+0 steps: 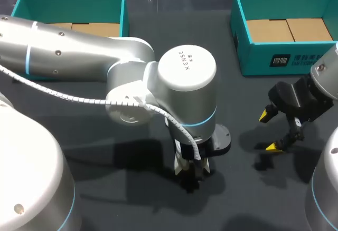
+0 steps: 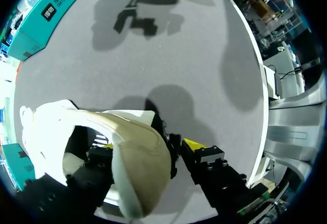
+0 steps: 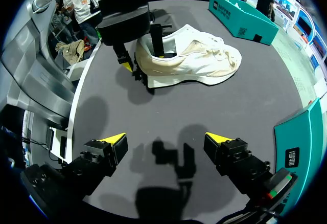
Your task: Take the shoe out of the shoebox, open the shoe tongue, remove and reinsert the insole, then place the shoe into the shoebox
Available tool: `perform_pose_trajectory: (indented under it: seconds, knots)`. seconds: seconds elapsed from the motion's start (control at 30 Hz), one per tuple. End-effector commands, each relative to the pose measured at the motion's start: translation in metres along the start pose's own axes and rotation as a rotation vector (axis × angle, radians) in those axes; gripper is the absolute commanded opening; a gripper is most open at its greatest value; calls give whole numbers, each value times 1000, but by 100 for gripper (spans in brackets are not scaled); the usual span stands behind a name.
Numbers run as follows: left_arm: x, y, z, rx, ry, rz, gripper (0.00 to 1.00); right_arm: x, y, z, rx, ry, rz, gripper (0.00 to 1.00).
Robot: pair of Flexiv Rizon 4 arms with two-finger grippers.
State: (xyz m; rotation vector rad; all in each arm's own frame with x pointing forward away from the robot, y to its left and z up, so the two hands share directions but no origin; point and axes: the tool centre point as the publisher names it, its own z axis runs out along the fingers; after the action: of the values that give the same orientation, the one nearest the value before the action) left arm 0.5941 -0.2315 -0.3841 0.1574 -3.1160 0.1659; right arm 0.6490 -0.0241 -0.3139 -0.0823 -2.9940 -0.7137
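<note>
1. The shoe (image 3: 194, 60) is out of its box and sits upright on its sole on the dark table (image 3: 214, 106). It is white with cream panels, and its laced front points away from the left arm.
2. The left claw (image 3: 141, 55) comes straight down on the heel. One finger is inside the shoe's opening and the other is outside the back of the heel.
3. Seen from the left wrist, the cream heel wall (image 2: 138, 152) fills the gap between the two yellow tips of the left claw (image 2: 149, 144). Both fingers press against it, so this claw grips the shoe by its heel.
4. From above, the thick silver left arm (image 1: 79, 46) reaches past the middle of the table. It hides nearly all of the shoe, and only the left claw (image 1: 191, 172) shows below its wrist.
5. The right claw (image 1: 271, 131) hangs above bare table, well apart from the shoe. Its yellow-tipped fingers are spread wide with nothing between them, as its own wrist view shows (image 3: 164, 139).
6. The teal box on the right (image 1: 274, 59) stands at the far right of the table, beyond the right claw, with brown cardboard on its floor.
7. The teal box on the left (image 1: 68, 7) stands at the far left behind the left arm, also lined with cardboard.
</note>
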Motion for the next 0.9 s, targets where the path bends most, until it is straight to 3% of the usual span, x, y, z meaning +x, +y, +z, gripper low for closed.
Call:
perform_pose_trajectory:
  seconds: [0.03,0.1,0.17,0.33,0.53,0.7,0.9]
  knots:
    - [1,4,3,4,0,-4,48,1,0,0,1,-2,0,100]
    - [1,5,3,3,-1,-7,33,1,0,0,1,-2,0,100]
    - [0,6,3,2,0,-10,0,1,0,0,1,-2,0,100]
    - [-3,9,-5,13,4,-9,0,1,0,0,1,-2,0,100]
    - [-11,15,-35,42,23,28,0,1,0,0,1,-2,0,100]
    - [-28,20,-68,35,31,95,0,1,0,0,1,-2,0,100]
    - [-60,40,-123,70,70,176,0,1,0,0,1,-2,0,100]
